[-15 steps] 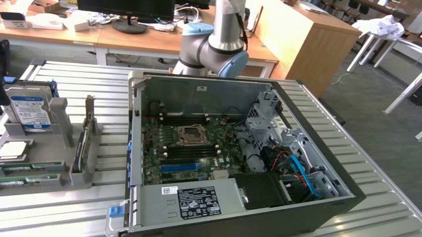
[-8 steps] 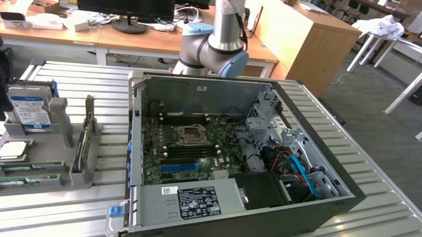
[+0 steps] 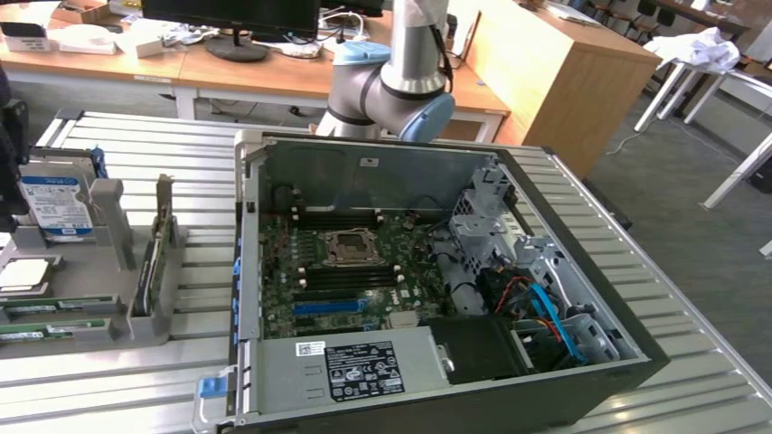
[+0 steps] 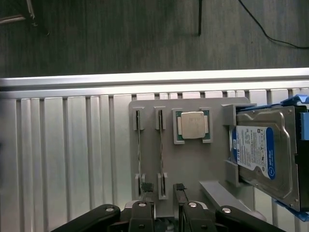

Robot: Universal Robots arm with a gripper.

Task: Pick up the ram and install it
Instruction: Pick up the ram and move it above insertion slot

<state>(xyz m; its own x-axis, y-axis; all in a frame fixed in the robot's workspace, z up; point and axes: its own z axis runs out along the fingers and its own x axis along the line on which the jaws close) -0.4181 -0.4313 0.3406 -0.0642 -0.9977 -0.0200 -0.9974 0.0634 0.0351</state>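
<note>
Two ram sticks (image 4: 139,150) (image 4: 161,150) stand on edge, side by side, in slots of a grey holder (image 4: 193,169) on the ribbed metal table. My gripper (image 4: 163,187) hangs above the holder's near end, open, with nothing between its black fingertips (image 4: 147,186). The second stick runs roughly in line with the gap between them. In the exterior view the holder (image 3: 85,280) sits at the exterior view's left with a ram stick (image 3: 146,276) upright in it. The open computer case (image 3: 248,271) holds the green motherboard (image 3: 289,280).
A CPU chip (image 4: 192,125) lies in the holder beside the sticks. A blue-labelled hard drive (image 4: 263,154) leans in its bracket there. The arm's elbow (image 3: 392,86) stands behind the case. Desks and a wooden cabinet (image 3: 567,72) lie beyond the table.
</note>
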